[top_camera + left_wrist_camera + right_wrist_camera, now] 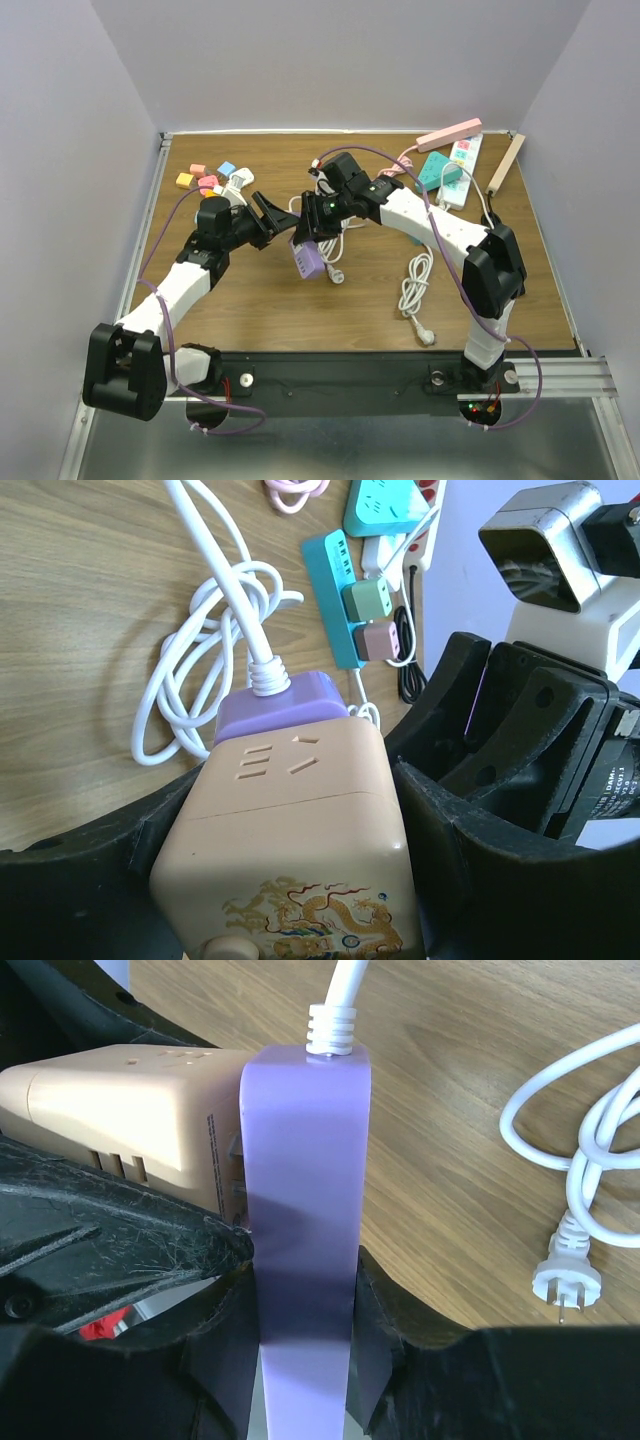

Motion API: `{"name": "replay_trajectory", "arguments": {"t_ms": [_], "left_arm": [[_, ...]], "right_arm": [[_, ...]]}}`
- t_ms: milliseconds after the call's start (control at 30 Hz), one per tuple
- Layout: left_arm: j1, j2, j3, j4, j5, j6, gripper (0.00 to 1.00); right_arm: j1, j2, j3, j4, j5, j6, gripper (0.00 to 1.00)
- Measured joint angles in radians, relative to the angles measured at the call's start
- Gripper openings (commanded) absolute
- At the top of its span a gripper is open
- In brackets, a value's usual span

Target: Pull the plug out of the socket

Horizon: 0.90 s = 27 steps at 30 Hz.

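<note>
Left end effector (290, 900) grips the beige cube (300, 780), right end effector (305, 1345) clamps the purple strip (305, 1160) mated against it; the pull should run square to that joint.

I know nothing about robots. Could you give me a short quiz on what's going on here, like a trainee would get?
1. Multiple choice: what does the left gripper hold? A) a spoon B) the beige socket cube C) nothing
2. True or false: the right gripper is shut on the purple strip.
3. Fill in: the cable leaving the purple strip is ____ in colour.

Key: 1 B; 2 true; 3 white.
</note>
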Motion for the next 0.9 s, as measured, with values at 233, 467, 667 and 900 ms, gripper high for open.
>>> {"name": "replay_trajectory", "arguments": {"t_ms": [233, 467, 667, 900], "left_arm": [[0.001, 0.018, 0.0, -0.01, -0.01, 0.01, 0.11], [0.002, 0.039, 0.0, -0.013, -0.015, 0.003, 0.02], [0.002, 0.039, 0.002, -0.002, -0.01, -0.028, 0.0], [0.002, 0.04, 0.009, 0.018, -0.001, -0.078, 0.0]], "right_arm": [[0.0, 0.0, 0.0, 0.013, -0.022, -0.011, 0.79], [0.008, 0.0, -0.004, 0.017, -0.029, -0.02, 0.79], [0.017, 0.0, -0.047, 0.052, -0.01, -0.023, 0.68], [0.022, 0.004, -0.108, 0.083, -0.005, -0.024, 0.1]]}}
